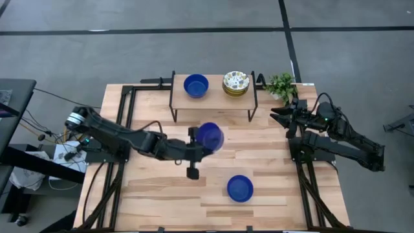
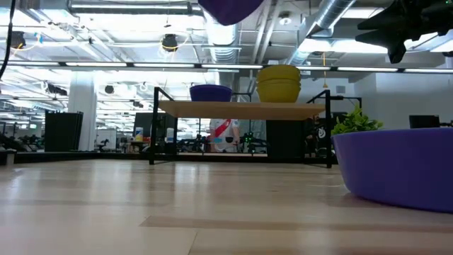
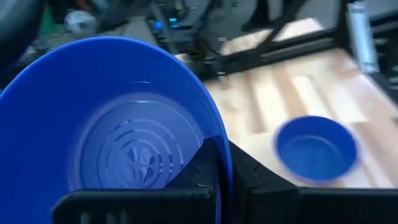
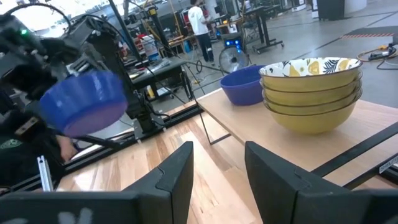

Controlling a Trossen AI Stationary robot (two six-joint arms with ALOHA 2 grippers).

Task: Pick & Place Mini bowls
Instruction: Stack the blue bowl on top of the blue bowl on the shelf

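Observation:
A blue mini bowl hangs in the air above the table's middle, with my left gripper shut on it; it also shows in the right wrist view and at the top of the low view. A second blue bowl stands on its base on the table nearer the front. On the far shelf stand a third blue bowl and a stack of floral bowls with yellowish outsides. My right gripper waits open at the table's right side, touching nothing. My left gripper holds the blue bowl by its rim. One finger is inside the bowl and the other is outside its wall. The fingers reach in roughly level from the table's left. The bowl is lifted clear of the table, its opening facing up.
A small green plant stands at the shelf's right end. Black frame rails run along the left and right sides of the wooden table. Bare wood lies between the shelf and the front bowl. A person stands far off in the room.

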